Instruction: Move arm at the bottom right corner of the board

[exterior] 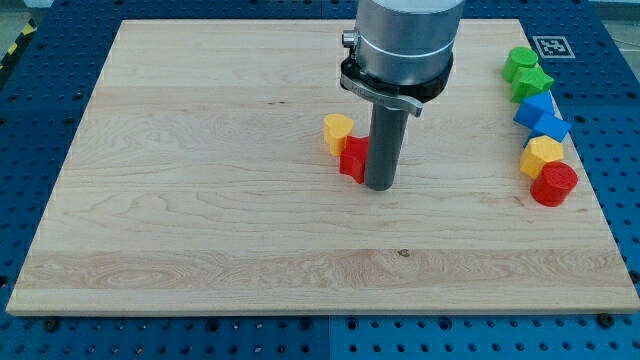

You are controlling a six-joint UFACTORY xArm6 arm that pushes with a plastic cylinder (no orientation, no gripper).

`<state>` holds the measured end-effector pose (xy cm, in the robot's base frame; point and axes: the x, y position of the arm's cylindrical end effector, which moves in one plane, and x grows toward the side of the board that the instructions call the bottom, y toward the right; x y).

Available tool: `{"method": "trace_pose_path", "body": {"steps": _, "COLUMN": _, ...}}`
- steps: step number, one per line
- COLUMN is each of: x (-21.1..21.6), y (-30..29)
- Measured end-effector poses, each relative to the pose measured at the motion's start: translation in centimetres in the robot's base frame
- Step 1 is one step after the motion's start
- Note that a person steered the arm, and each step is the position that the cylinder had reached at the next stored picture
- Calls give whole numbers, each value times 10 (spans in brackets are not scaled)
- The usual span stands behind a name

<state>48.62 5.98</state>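
Observation:
My tip (380, 186) rests on the wooden board (200, 200) near its middle. It stands just right of a red block (352, 158), touching or nearly touching it. A yellow block (338, 131) sits just up and left of the red one. The board's bottom right corner (625, 308) is far down and to the right of my tip.
Along the board's right edge runs a column of blocks: a green block (519, 63), a green star (533, 82), two blue blocks (533, 108) (551, 128), a yellow hexagon (542, 155) and a red cylinder (554, 184). A marker tag (552, 46) lies at the top right.

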Motion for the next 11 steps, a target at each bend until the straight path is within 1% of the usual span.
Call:
{"method": "trace_pose_path", "body": {"steps": 2, "x": 36, "y": 3}}
{"method": "trace_pose_path", "body": {"steps": 4, "x": 85, "y": 53}}
{"method": "trace_pose_path", "body": {"steps": 5, "x": 94, "y": 69}}
{"method": "trace_pose_path", "body": {"steps": 6, "x": 97, "y": 69}}
{"method": "trace_pose_path", "body": {"steps": 7, "x": 120, "y": 83}}
{"method": "trace_pose_path", "body": {"steps": 8, "x": 131, "y": 103}}
{"method": "trace_pose_path", "body": {"steps": 9, "x": 132, "y": 135}}
{"method": "trace_pose_path", "body": {"steps": 11, "x": 132, "y": 217}}
